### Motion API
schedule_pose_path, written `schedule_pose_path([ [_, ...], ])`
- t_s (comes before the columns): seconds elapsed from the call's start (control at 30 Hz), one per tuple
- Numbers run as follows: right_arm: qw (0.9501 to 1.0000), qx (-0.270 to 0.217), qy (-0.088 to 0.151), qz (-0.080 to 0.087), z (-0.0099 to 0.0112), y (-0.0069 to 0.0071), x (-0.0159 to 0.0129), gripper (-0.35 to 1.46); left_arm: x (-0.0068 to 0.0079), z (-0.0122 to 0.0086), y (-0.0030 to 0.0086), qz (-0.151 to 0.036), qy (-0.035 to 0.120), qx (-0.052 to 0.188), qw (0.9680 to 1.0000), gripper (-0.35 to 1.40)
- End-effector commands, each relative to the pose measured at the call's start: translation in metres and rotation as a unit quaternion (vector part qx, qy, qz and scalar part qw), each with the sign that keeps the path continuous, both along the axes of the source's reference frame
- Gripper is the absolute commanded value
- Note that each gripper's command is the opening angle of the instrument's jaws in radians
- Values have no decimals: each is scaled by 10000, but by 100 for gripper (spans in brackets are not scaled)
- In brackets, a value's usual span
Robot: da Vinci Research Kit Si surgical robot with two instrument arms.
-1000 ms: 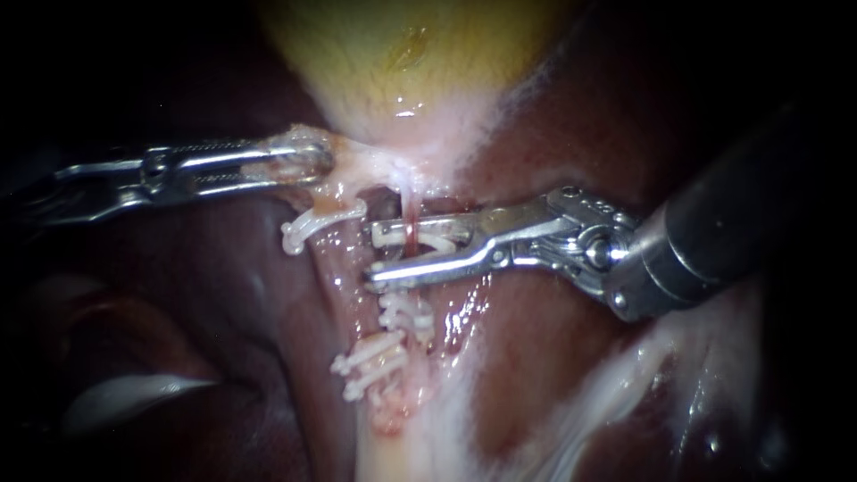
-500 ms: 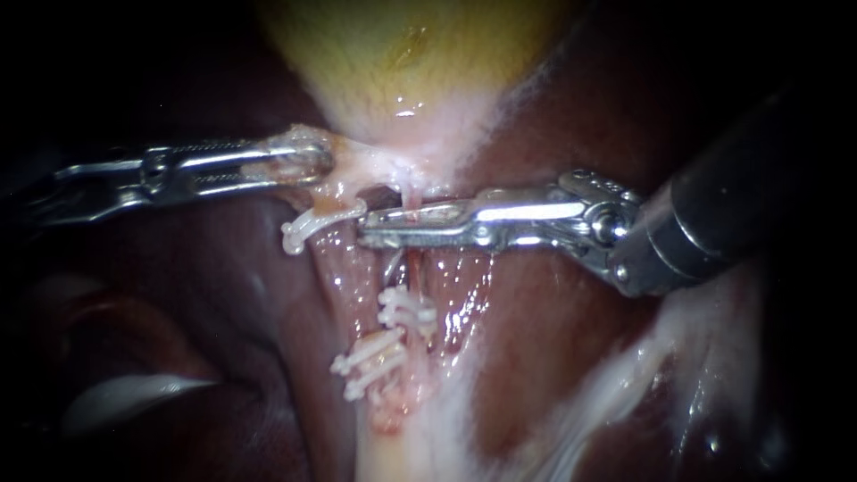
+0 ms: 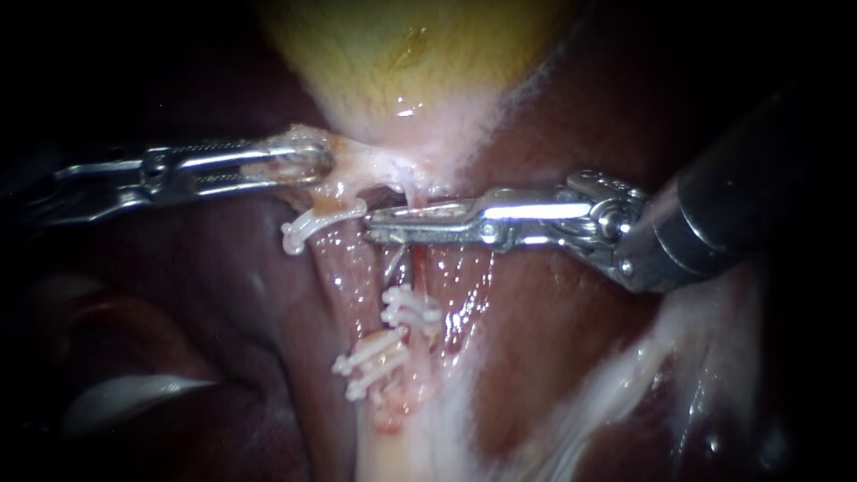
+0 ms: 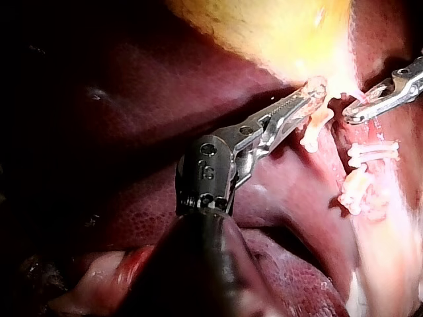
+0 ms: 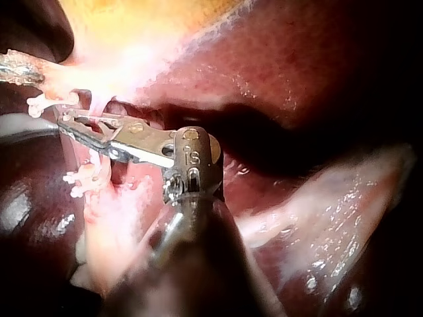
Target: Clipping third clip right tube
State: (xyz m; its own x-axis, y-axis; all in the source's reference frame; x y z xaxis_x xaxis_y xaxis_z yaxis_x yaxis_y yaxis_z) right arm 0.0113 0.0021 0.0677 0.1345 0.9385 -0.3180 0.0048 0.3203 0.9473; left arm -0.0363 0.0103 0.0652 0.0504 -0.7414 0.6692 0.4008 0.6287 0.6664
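Endoscope view. Left instrument [image 3: 312, 163] in from the left, jaws clamped on pale tissue [image 3: 366, 165] at the foot of the yellow gallbladder [image 3: 402, 54]. Right instrument [image 3: 384, 223] in from the right, lying across the field, jaws pressed together across the thin right tube [image 3: 411, 191] just below that pale tissue. Sliver of white clip [image 3: 430, 211] visible between the jaws. Right tube reddish where it emerges under the jaws. Separate clip [image 3: 312, 223] on the neighbouring left tube [image 3: 344, 263], just beside the right instrument's tip. Two pairs of lower clips [image 3: 409, 310] further down, one close above the other. Dark liver [image 3: 571, 357] on both sides.

Left wrist view. Left instrument [image 4: 310, 99] with jaws closed on pale tissue [image 4: 317, 86] at the gallbladder [image 4: 264, 33] edge. Right instrument [image 4: 353, 113] just beyond the left jaw tips, jaws together, apart from the left instrument. Lower clips [image 4: 373, 152] under the right instrument.

Right wrist view. Right instrument [image 5: 73, 122] ahead of its wrist joint, jaws shut across the pale strand of right tube [image 5: 99, 104]. Clip inside the jaws not distinguishable here. Left instrument [image 5: 20, 69] beyond the tip, on pale tissue [image 5: 63, 82]. Separate clip [image 5: 46, 102] between the two tips. Lower clips [image 5: 82, 181] under the right jaws. Liver [image 5: 297, 66] beside the shaft.
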Motion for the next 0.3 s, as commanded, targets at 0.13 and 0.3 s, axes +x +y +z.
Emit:
schedule_pose_path([
  [0.13,10000,-1,-2,-3,0,0,0,-35,0,0,0,-1,0,0,10000,-35],
  [0.3,10000,-1,-2,-2,0,0,0,-35,0,0,0,-1,0,0,10000,-35],
])
